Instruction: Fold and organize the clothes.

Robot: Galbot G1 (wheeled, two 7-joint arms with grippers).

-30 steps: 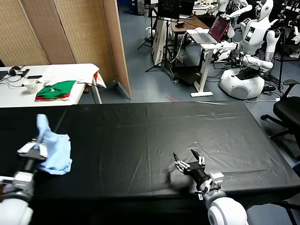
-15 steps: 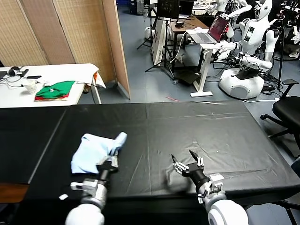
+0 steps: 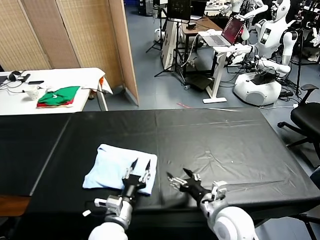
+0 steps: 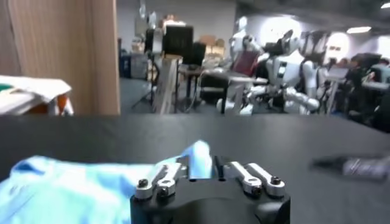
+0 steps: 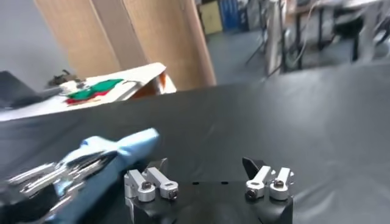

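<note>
The pale light-blue T-shirt (image 3: 112, 167) lies bunched in a rough rectangle on the black table (image 3: 225, 140), near the front and left of centre. My left gripper (image 3: 140, 164) is open, its fingers spread over the shirt's right near edge; in the left wrist view the blue fabric (image 4: 73, 189) shows under and between the fingers of the gripper (image 4: 201, 161). My right gripper (image 3: 180, 176) is open and empty, low over bare table just right of the shirt. The right wrist view shows this gripper (image 5: 205, 164) with the shirt (image 5: 116, 149) beside it.
A white side table (image 3: 75, 75) at the back left holds green and red folded garments (image 3: 59, 96). A wicker screen (image 3: 75, 35) stands behind it. Other robots (image 3: 265, 55), a desk with a laptop (image 3: 225, 35) and an office chair (image 3: 307, 120) are beyond the table.
My left gripper carried the shirt from the far left to the table's front centre, laid it down and opened. My right gripper shifted a little to the left.
</note>
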